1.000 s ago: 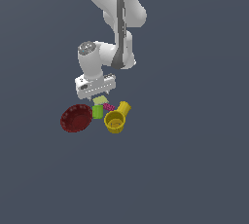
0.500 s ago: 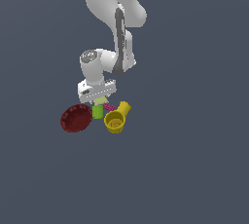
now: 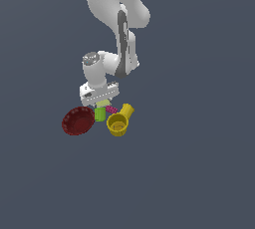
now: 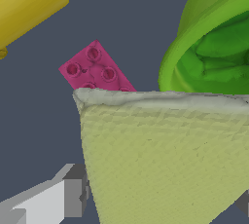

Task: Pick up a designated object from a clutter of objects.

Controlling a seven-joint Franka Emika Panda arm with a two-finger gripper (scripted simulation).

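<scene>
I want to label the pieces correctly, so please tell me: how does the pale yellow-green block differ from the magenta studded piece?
Colour: the pale yellow-green block is dull and light; the magenta studded piece is vivid pink.
Surface: the block looks finely rough with no studs; the magenta piece carries round studs.
Size in the wrist view: the block fills much of the picture and hides one end of the magenta piece, which looks far smaller.
Both are flat slabs lying in the clutter near the green cylinder.

Yellow cup (image 3: 118, 123), dark red ribbed bowl (image 3: 77, 121).
</scene>
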